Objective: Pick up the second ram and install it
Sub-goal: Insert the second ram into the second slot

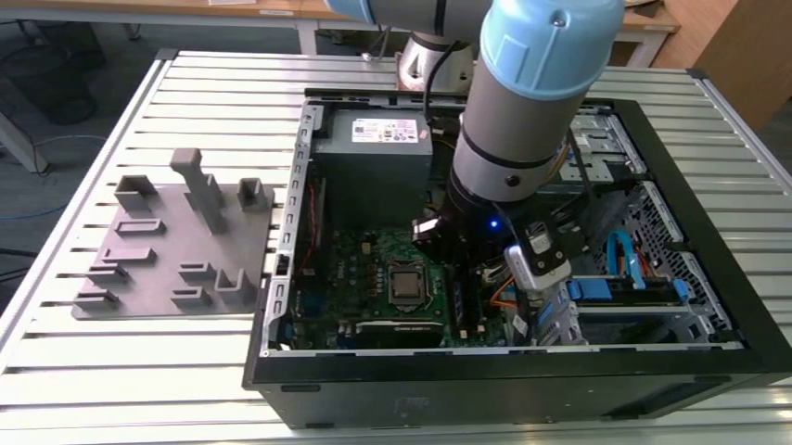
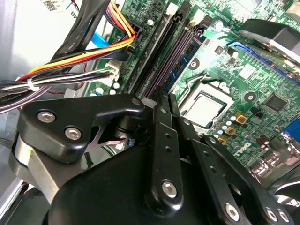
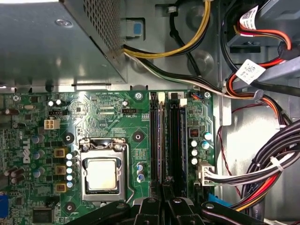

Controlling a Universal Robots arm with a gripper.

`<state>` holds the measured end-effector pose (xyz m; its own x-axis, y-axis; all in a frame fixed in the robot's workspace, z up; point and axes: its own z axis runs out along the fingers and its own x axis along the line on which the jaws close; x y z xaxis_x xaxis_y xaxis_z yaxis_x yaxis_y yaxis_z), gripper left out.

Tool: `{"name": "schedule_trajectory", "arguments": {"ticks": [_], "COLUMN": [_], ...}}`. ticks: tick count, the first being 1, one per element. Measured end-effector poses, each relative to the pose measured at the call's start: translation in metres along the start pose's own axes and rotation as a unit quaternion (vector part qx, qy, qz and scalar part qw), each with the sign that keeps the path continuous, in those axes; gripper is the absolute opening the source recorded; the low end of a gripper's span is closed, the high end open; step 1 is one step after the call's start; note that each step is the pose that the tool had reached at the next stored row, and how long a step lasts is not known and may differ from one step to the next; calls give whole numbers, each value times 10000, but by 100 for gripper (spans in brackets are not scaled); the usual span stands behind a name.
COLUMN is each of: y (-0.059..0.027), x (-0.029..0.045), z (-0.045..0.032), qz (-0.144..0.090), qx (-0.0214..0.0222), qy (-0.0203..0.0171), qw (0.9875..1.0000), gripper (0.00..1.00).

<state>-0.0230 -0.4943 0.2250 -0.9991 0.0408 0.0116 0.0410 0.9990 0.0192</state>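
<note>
The second ram [image 2: 182,61] is a thin dark blue stick standing on edge along the memory slots [image 3: 174,140] of the green motherboard [image 3: 108,112]. In the first wrist view the second ram [image 3: 162,140] shows edge-on as a dark line. My gripper [image 2: 167,97] is shut on it near its middle, with the two black fingers close together on either side. In the first wrist view my gripper [image 3: 162,194] sits low over the slots. I cannot tell whether the stick is fully seated. In the exterior view the arm's wrist [image 1: 495,176] reaches down into the open computer case [image 1: 520,371].
The processor socket [image 3: 102,174] lies beside the slots. Bundles of coloured cables [image 3: 262,168] run on the slots' other side, and the power supply box [image 1: 371,148] sits at the case's far end. A grey holder tray [image 1: 173,250] with upright blocks stands on the table at the exterior view's left.
</note>
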Motion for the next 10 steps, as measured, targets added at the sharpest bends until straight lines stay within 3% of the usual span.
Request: {"name": "schedule_trajectory", "arguments": {"ticks": [10], "y": [1], "x": [0], "z": [10], "qz": [25], "qx": [60], "qy": [-2], "qw": [10000], "gripper": [13]}}
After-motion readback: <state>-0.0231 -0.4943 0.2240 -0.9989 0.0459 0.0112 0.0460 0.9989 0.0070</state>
